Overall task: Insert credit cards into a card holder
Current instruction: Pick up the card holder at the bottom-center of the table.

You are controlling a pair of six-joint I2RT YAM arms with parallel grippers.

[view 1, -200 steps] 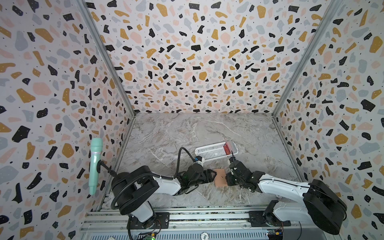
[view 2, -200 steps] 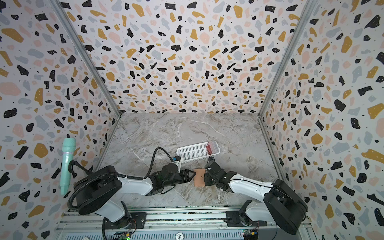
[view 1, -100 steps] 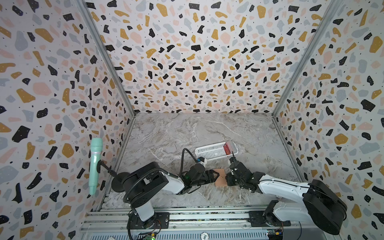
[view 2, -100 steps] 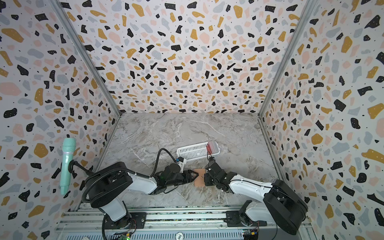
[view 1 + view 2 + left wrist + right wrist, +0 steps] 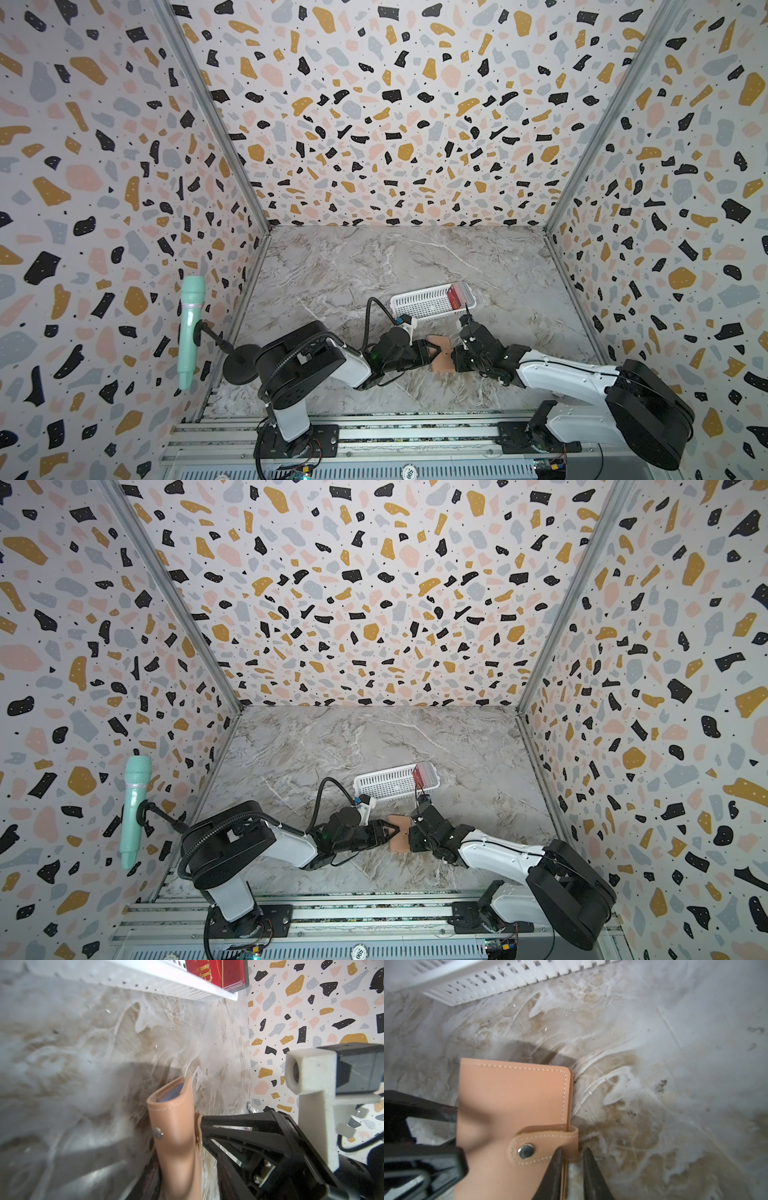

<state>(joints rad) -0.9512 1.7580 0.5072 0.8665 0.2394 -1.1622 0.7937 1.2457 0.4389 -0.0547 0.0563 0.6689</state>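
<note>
Left arm (image 5: pixel 353 366) and right arm (image 5: pixel 561 374) wear white shells, black joints (left trails a black cable (image 5: pixel 366 328)).

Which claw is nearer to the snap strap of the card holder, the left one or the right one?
Right. The right claw straddles the snap strap; the left claw sits at the opposite edge of the card holder.
</note>
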